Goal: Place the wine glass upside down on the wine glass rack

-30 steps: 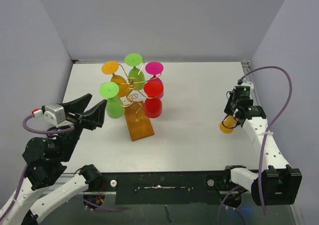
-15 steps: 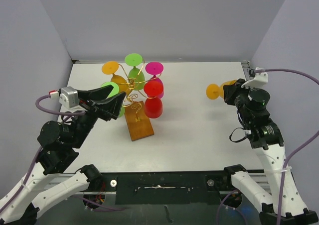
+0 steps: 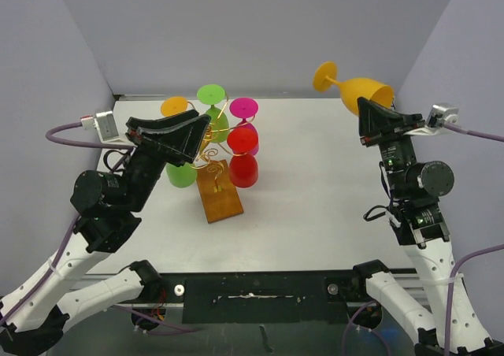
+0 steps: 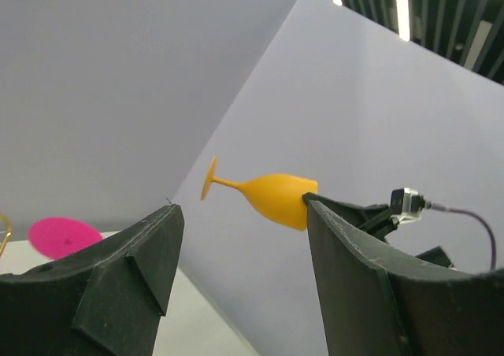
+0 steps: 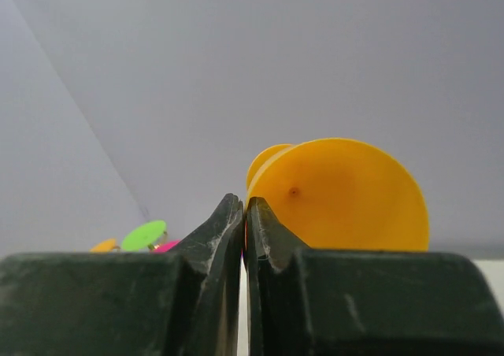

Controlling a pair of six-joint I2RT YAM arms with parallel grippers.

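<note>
top view
- glass (image 3: pixel 360 89): orange, opaque, one piece. it is held in the air over the right rear of the table (image 3: pixel 315 175), well apart from the rack.
- its long axis is near level. the foot points left and toward the back wall, the bowl mouth toward the fingers. it is not yet inverted.
- right gripper (image 3: pixel 367 108): clamped on the rim at the mouth, with the glass sticking out ahead of it.
- rack (image 3: pixel 211 153): gold wire on a brown base (image 3: pixel 220 193), left of centre. it lies to the left of the glass and lower.
- hung glasses (image 3: pixel 242 161): orange, green, pink and red, feet up. whether a curl is free cannot be told here; the wire is too fine and the left arm covers part.
- left gripper (image 3: pixel 195 129): over the rack's left side, nearer to it than the right one, carrying nothing.

left wrist view
- both dark fingers (image 4: pixel 130 261) stand wide apart, with nothing between them.
- glass (image 4: pixel 270 198): seen side-on across the gap, with a round foot, thin stem and tulip bowl. the right gripper (image 4: pixel 315 204) is at the rim.
- a pink foot (image 4: pixel 64 235) shows low left.

right wrist view
- fingers (image 5: pixel 211 238): pressed nearly together on the rim's left edge.
- glass (image 5: pixel 339 194): seen down its axis, matte, with a small dark dot near the centre.

judgement: the next move calls for the left gripper to come over and take the glass by its foot end.
</note>
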